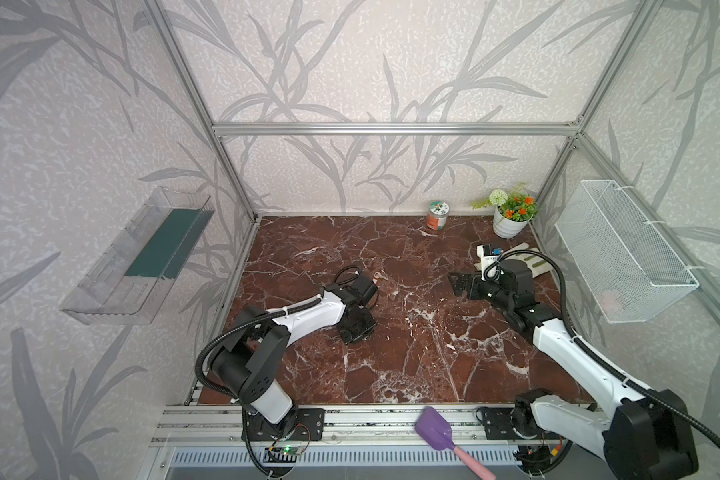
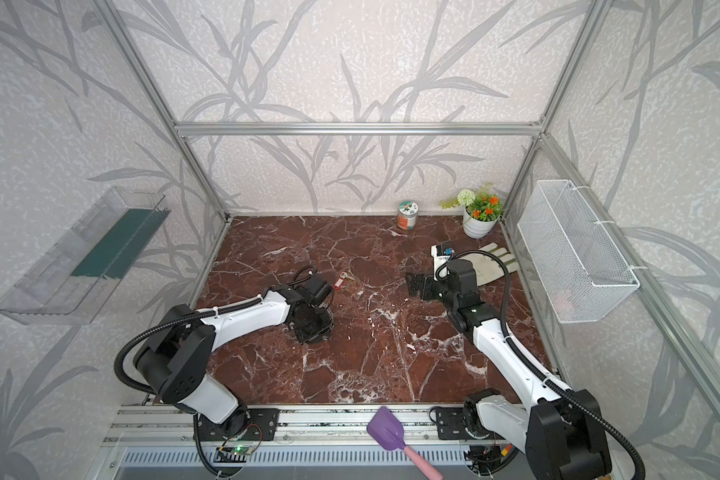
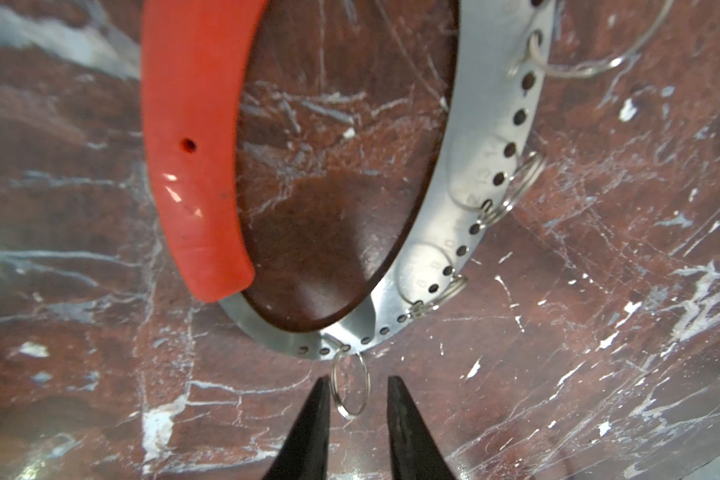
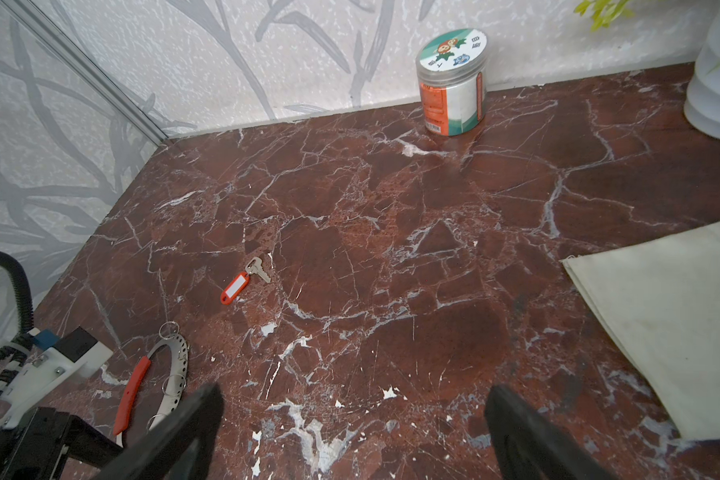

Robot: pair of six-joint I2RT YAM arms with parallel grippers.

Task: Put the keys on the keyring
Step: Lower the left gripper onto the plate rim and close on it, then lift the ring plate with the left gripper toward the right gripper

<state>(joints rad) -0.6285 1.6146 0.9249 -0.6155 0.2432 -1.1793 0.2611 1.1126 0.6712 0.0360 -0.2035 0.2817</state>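
The keyring [image 3: 454,232] is a silvery band with a row of holes and a red section [image 3: 192,166], lying on the marble with several small split rings hooked in its holes. In the left wrist view my left gripper [image 3: 356,384] is open by a narrow gap around one split ring [image 3: 350,388]. One fingertip [image 3: 321,399] touches that ring. The keys, a red-orange tag [image 4: 234,288] with a metal key [image 4: 259,269], lie beyond the keyring [image 4: 175,365], and the tag [image 2: 339,284] shows in a top view. My right gripper [image 4: 354,399] hangs wide open and empty over bare marble [image 1: 458,284].
A jar [image 1: 436,215] and a flower pot [image 1: 509,222] stand by the back wall. A glove [image 1: 528,262] lies behind the right arm. A wire basket [image 1: 624,253] hangs right, a clear shelf [image 1: 142,257] left, a purple spatula [image 1: 435,428] in front.
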